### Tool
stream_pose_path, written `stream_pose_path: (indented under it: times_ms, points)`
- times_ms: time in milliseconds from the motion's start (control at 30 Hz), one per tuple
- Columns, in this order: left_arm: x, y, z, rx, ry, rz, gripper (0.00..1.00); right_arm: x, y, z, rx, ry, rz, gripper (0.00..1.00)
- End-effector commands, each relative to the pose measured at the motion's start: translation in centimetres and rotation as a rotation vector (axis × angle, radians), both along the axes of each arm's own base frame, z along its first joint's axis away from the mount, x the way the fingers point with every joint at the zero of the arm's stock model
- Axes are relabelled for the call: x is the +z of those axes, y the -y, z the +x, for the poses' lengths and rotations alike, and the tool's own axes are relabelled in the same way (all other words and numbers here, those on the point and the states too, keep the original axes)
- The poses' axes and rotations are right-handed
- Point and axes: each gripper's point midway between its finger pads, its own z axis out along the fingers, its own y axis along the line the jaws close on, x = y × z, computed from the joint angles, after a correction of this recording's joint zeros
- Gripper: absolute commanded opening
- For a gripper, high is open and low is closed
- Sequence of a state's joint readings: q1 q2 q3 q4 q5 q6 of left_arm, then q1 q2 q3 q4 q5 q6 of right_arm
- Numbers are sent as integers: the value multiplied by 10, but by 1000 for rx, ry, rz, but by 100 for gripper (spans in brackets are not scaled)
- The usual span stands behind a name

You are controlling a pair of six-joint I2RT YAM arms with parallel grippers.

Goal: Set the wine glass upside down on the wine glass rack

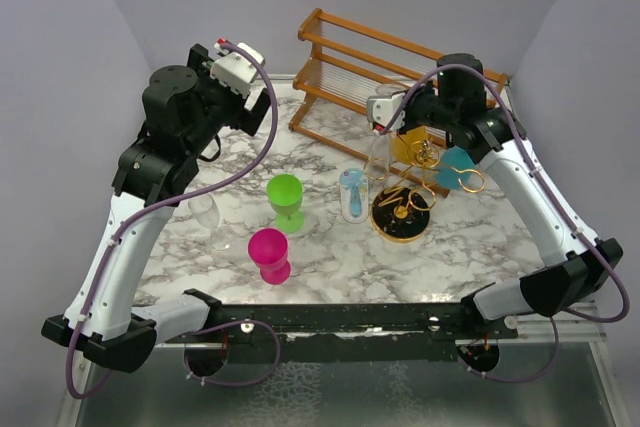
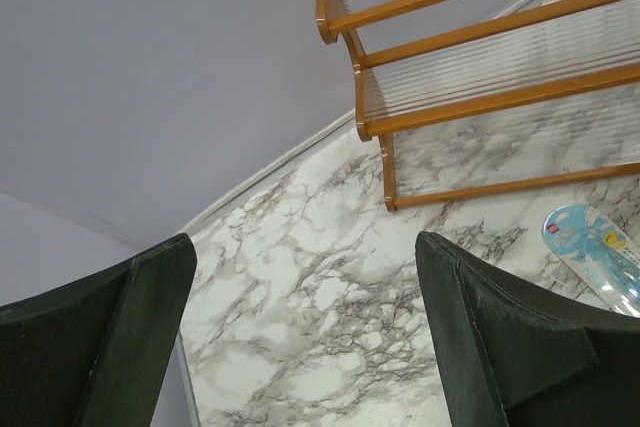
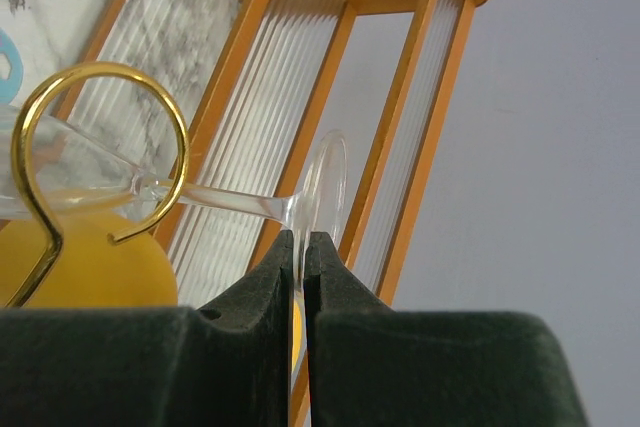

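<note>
My right gripper (image 3: 302, 242) is shut on the round foot of the clear wine glass (image 3: 322, 182). Its stem runs left, across a gold loop (image 3: 100, 77) of the wine glass rack, and the bowl shows through that loop. I cannot tell whether the stem sits inside the loop. From above, the wine glass (image 1: 378, 159) hangs bowl down under my right gripper (image 1: 385, 119), just left of the wine glass rack (image 1: 405, 212) with its black round base. A yellow glass (image 1: 405, 147) and a teal one (image 1: 455, 162) are at the rack. My left gripper (image 2: 305, 327) is open over bare marble.
A brown wooden slatted rack (image 1: 370, 62) stands at the back, right behind the held glass. A flat clear and blue pack, a green cup (image 1: 285, 197), a pink cup (image 1: 268, 252) and a second clear wine glass (image 1: 205, 212) are on the marble table (image 1: 330, 267).
</note>
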State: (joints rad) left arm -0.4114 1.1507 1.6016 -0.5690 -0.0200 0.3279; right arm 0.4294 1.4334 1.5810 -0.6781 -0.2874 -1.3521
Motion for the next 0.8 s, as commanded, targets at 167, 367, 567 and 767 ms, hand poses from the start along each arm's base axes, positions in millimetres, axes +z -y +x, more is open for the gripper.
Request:
stream_pose_path:
  times_ms: [167, 367, 567, 767]
  points:
    - [1, 2, 4, -9, 11, -6, 94, 31, 15, -19, -23, 58, -24, 2]
    - [1, 2, 4, -12, 10, -8, 94, 31, 18, -26, -18, 48, -28, 2]
    - [-3, 3, 5, -13, 2, -4, 94, 33, 21, -31, -21, 49, -24, 3]
    - [-1, 4, 5, -19, 6, -7, 94, 35, 21, -36, -15, 44, -17, 3]
